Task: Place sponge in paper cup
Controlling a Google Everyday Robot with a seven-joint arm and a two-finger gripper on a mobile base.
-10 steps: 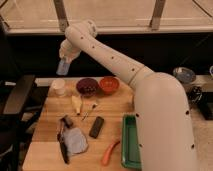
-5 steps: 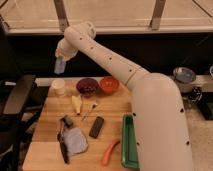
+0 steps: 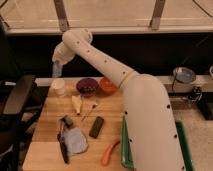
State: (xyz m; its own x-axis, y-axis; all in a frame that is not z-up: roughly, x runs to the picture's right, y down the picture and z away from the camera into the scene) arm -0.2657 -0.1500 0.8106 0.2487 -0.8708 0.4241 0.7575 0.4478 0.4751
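The light-blue sponge [image 3: 56, 68] hangs in my gripper [image 3: 57, 65] at the far left of the table, held in the air. The gripper is shut on it, and the white arm reaches across from the right. The white paper cup [image 3: 59, 87] stands upright on the wooden table [image 3: 45, 150], well below the sponge. The cup's inside is not visible.
A dark purple bowl [image 3: 86, 87] and an orange bowl [image 3: 107, 85] stand right of the cup. A yellow piece [image 3: 76, 103], a black slab [image 3: 96, 126], a grey-blue cloth [image 3: 75, 141], a dark tool [image 3: 64, 147] and an orange carrot-like piece [image 3: 110, 152] lie on the table. A green tray [image 3: 126, 145] sits at the right edge.
The gripper has carried the sponge a little to the left.
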